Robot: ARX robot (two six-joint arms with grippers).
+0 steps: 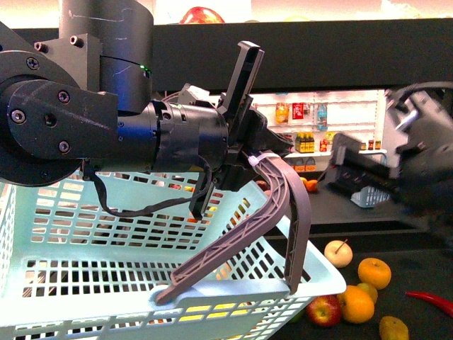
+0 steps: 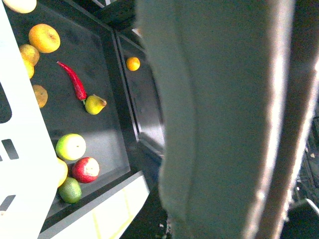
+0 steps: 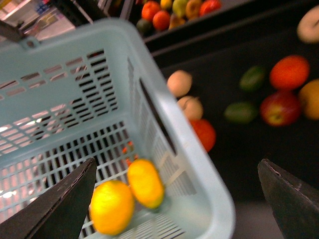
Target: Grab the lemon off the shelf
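Note:
My left gripper (image 1: pixel 255 161) is shut on the grey-mauve basket handle (image 1: pixel 279 205) and holds the pale green basket (image 1: pixel 92 283) up in front of me. That handle (image 2: pixel 214 119) fills most of the left wrist view. Two yellow lemons (image 3: pixel 110 206) (image 3: pixel 145 182) lie on the basket floor (image 3: pixel 60 149). My right gripper (image 3: pixel 177 199) hangs open above the basket's corner with nothing between its fingers (image 3: pixel 65 199); in the front view it (image 1: pixel 368 173) shows blurred at the right. The black shelf tray (image 1: pixel 417 262) (image 3: pixel 259 149) lies beside the basket.
Loose fruit lies on the tray: oranges (image 1: pixel 374 273), a red apple (image 1: pixel 323 310), a pale apple (image 1: pixel 338 253), a red chili (image 2: pixel 74 79), a green apple (image 2: pixel 70 146), a lime (image 2: pixel 70 190). An upper shelf lip (image 1: pixel 318 49) runs overhead. White wall shelves of bottles (image 1: pixel 311 127) stand behind.

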